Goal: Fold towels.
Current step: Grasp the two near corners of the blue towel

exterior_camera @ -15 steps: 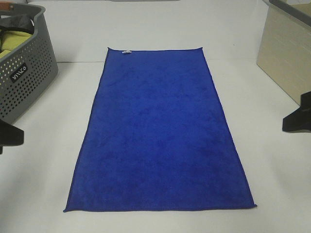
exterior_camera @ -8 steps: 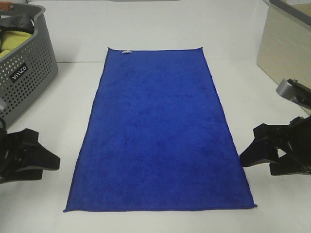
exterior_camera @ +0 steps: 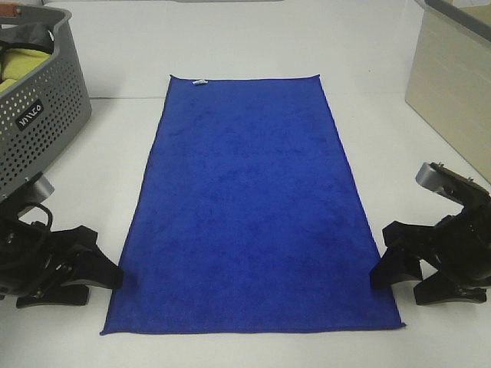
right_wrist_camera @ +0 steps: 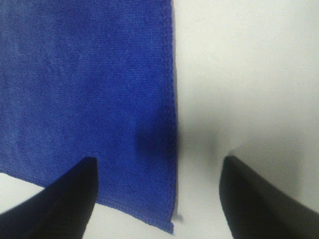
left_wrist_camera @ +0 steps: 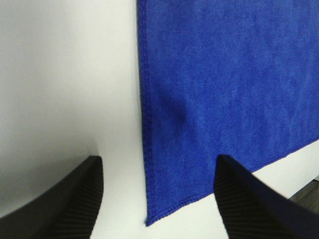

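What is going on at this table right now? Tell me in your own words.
A two-armed robot is setting up to fold a blue towel, which lies flat and unfolded on the white table. The left gripper and right gripper are both open near the towel's near corners. Each has one finger over the cloth and one over the table, straddling a long edge. Neither has gripped it, and no fold has been made yet.
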`<act>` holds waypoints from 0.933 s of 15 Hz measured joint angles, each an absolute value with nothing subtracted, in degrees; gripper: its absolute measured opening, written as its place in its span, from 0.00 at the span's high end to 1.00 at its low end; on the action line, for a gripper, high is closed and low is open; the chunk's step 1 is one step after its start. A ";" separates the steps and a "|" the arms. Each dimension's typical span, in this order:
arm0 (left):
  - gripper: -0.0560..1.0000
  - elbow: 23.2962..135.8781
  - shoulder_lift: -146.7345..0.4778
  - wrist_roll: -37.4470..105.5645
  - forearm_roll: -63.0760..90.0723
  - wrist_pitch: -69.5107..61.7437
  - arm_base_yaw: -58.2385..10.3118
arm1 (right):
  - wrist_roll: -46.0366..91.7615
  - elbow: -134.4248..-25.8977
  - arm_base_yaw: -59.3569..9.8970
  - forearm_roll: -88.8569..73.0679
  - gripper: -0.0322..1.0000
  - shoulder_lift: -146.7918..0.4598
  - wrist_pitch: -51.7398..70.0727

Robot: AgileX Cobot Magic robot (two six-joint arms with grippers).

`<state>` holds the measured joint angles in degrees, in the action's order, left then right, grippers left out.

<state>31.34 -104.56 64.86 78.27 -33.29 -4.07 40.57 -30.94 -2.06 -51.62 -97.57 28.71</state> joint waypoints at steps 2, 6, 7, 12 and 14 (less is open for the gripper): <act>0.36 31.51 -105.31 64.86 78.55 -33.63 -4.07 | 40.85 -31.11 -2.06 -52.54 0.33 -98.43 28.99; 0.37 32.83 -108.52 65.09 81.59 -36.38 -8.54 | 47.38 -31.74 -4.81 -60.96 0.35 -102.56 32.83; 0.38 33.12 -108.80 65.09 82.33 -36.38 -9.40 | 47.90 -31.74 -6.65 -63.08 0.36 -103.30 32.95; 0.88 33.35 -110.24 65.09 83.71 -33.29 -9.91 | 44.92 -31.68 -7.68 -63.66 0.82 -104.51 29.62; 0.95 33.35 -110.35 65.26 83.42 -33.86 -9.91 | 44.29 -31.63 -7.68 -63.48 0.97 -104.62 29.34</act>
<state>33.35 -110.35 65.26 83.42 -33.86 -9.91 44.29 -31.63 -7.68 -63.48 -104.62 29.34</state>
